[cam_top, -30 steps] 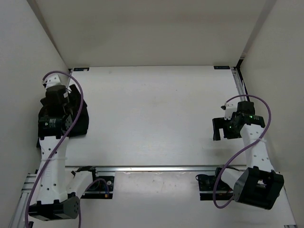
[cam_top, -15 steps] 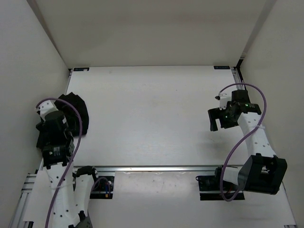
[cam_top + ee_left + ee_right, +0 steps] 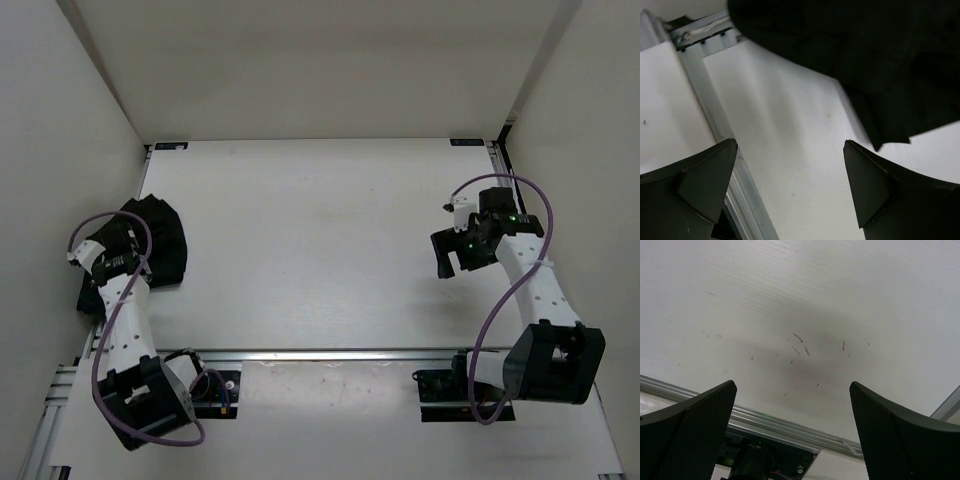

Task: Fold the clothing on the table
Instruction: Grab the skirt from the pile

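Two end effectors are in view, and both are empty. The left end effector (image 3: 790, 160) has its jaws spread wide and holds nothing. The right end effector (image 3: 455, 250) is likewise wide open over bare bench (image 3: 320, 250), at the right of the overhead view. The clothing (image 3: 160, 232) lies bunched in a dark heap at the far left of that view, mid-height, by the bench's left edge. It is not flat and no fold is made.

Step in hand, by judgement: first grasp, before any folding. The next move calls for the left jaws to settle on an edge of the heap and close. The right arm is well apart from the cloth and would have to cross the bench to help spread it.

The overhead view gives the whole layout, but the left fingers are lost against black cloth. The left wrist view shows them apart, with the cloth's edge in the upper right of frame and not between them, and a rail (image 3: 700, 85) at left. Contact with the cloth cannot be told. The right wrist view shows only scuff marks (image 3: 800, 347) on the bench.
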Controlling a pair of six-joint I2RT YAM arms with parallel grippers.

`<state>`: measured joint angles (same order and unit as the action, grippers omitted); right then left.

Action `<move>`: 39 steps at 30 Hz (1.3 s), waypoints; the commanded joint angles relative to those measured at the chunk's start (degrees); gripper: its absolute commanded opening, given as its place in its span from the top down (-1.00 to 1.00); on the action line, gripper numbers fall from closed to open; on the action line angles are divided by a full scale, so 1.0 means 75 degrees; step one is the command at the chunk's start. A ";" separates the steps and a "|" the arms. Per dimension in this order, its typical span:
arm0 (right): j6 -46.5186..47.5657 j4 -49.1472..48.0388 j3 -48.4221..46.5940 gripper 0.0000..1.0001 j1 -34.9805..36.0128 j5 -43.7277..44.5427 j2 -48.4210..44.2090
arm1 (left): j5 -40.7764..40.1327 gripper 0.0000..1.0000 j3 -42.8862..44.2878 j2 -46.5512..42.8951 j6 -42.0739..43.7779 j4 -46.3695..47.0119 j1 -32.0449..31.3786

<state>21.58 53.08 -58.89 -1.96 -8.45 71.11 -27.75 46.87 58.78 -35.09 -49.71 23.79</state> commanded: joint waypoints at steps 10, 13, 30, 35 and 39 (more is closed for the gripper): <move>0.0942 0.0856 -0.0772 -0.98 0.1197 0.0985 0.0806 | -0.1298 -0.98 -0.1197 -0.0488 0.1743 0.1152 -0.1066; 0.1211 0.0915 -0.0878 -0.98 0.1502 0.1416 0.0948 | 0.0704 -0.97 -0.1725 -0.1648 0.2511 0.2464 -0.0479; 0.2817 0.1009 -0.0785 -0.99 0.1843 0.2813 0.0433 | 0.1334 -0.95 -0.4714 -0.3759 -0.3056 0.6078 0.0308; 0.3181 0.0728 -0.0516 -1.00 0.1726 0.3153 0.0385 | 0.0876 -0.97 -0.4727 -0.3912 -0.2237 0.6124 0.0414; 0.3111 0.0727 -0.0585 -0.99 0.1807 0.3189 0.0409 | 0.0385 -0.98 -0.4633 -0.3900 -0.1954 0.5996 0.0425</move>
<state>43.44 59.51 -62.92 11.42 13.72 74.83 -20.49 11.07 29.87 -52.29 -5.52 26.57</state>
